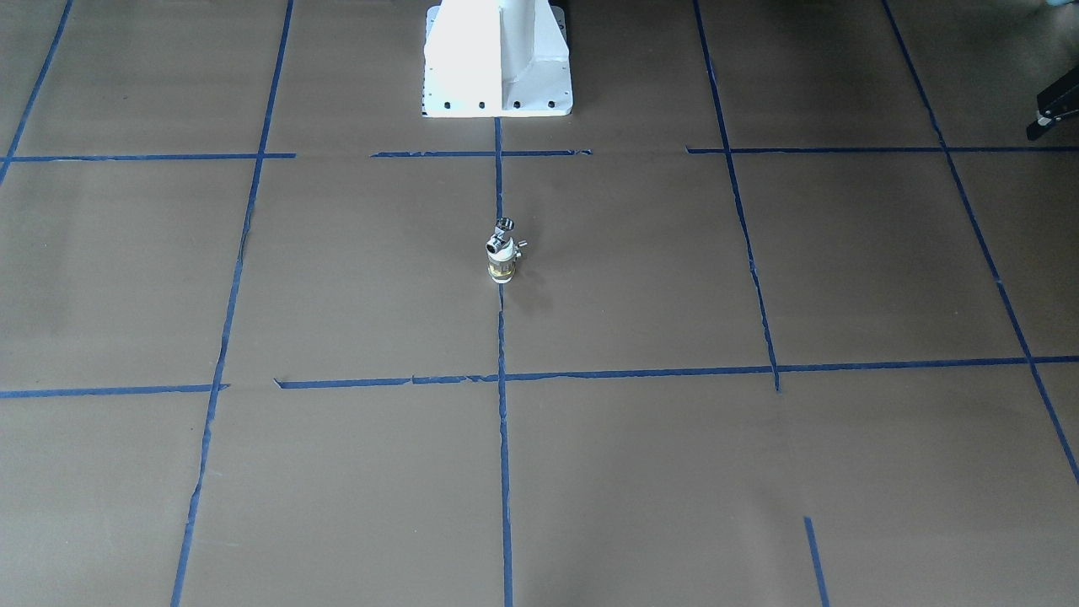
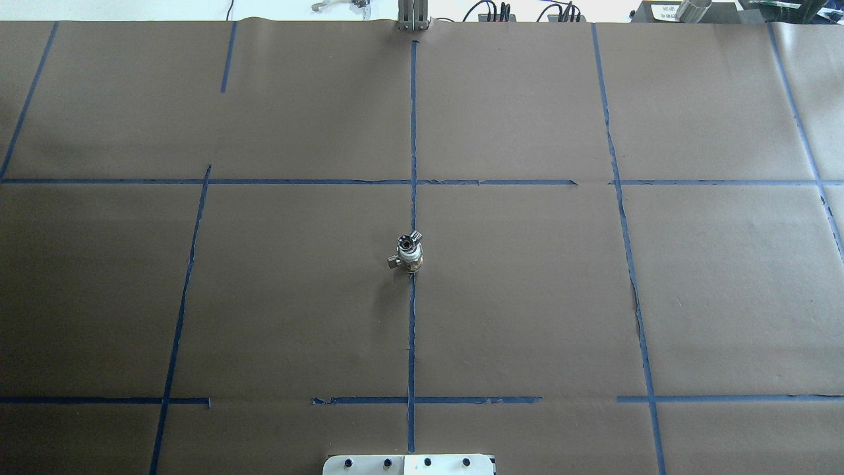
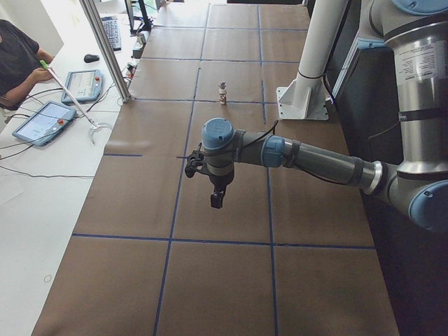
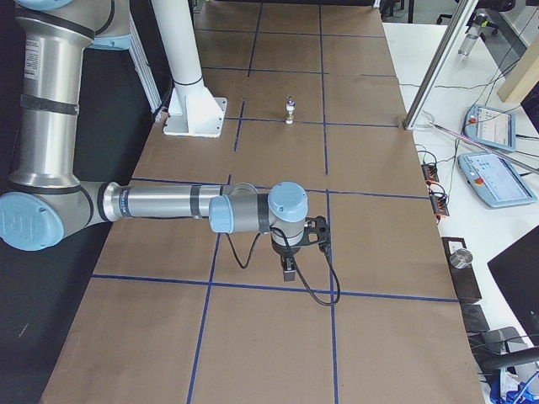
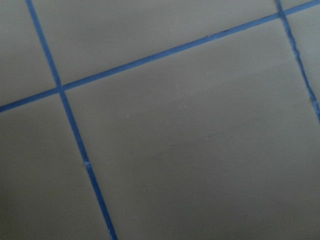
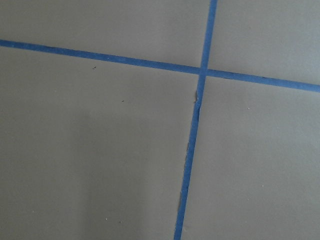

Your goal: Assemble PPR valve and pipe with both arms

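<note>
The chrome PPR valve (image 1: 504, 232) sits on top of the white pipe with its brass collar (image 1: 501, 265). The two stand upright as one piece on the centre tape line, also in the overhead view (image 2: 409, 252). Both arms are far from it. My left gripper (image 3: 217, 201) hangs over the table's left end and shows in the exterior left view and at the front view's right edge. My right gripper (image 4: 288, 271) hangs over the right end and shows only in the exterior right view. I cannot tell whether either is open or shut. Both wrist views show only brown paper and blue tape.
The white pedestal base (image 1: 497, 59) stands at the robot's side of the table. Blue tape lines (image 2: 413, 132) divide the brown paper into a grid. A black part (image 1: 1054, 105) pokes in at the front view's right edge. Tablets (image 3: 45, 120) and an operator are beside the table.
</note>
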Controlling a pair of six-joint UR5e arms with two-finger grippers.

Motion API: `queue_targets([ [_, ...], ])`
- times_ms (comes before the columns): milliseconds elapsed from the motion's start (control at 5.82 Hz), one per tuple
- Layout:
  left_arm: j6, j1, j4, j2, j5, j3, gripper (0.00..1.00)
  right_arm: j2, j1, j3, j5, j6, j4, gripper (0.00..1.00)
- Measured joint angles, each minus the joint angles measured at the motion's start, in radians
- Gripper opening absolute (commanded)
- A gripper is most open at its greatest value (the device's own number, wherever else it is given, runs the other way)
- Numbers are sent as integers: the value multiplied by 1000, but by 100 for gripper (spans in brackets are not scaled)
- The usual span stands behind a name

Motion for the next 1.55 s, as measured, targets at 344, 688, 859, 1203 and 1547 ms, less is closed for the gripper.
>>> queue_targets([
  [344, 1, -18, 3, 19, 7, 25, 100, 7, -24, -9, 32, -100, -6, 100],
  [688, 0, -53, -2, 27, 5, 40, 100, 7, -8, 12, 90, -131, -33, 100],
  [859, 0, -60, -3, 29, 1, 39, 100, -8, 27, 50, 91, -132, -42, 100],
  [1203, 0, -84, -2, 36, 3, 45, 100, -34, 65, 77, 30, -122, -45, 100],
  [1547, 3, -97, -6, 26, 7, 54, 100, -41, 70, 67, 2, -125, -46, 100],
])
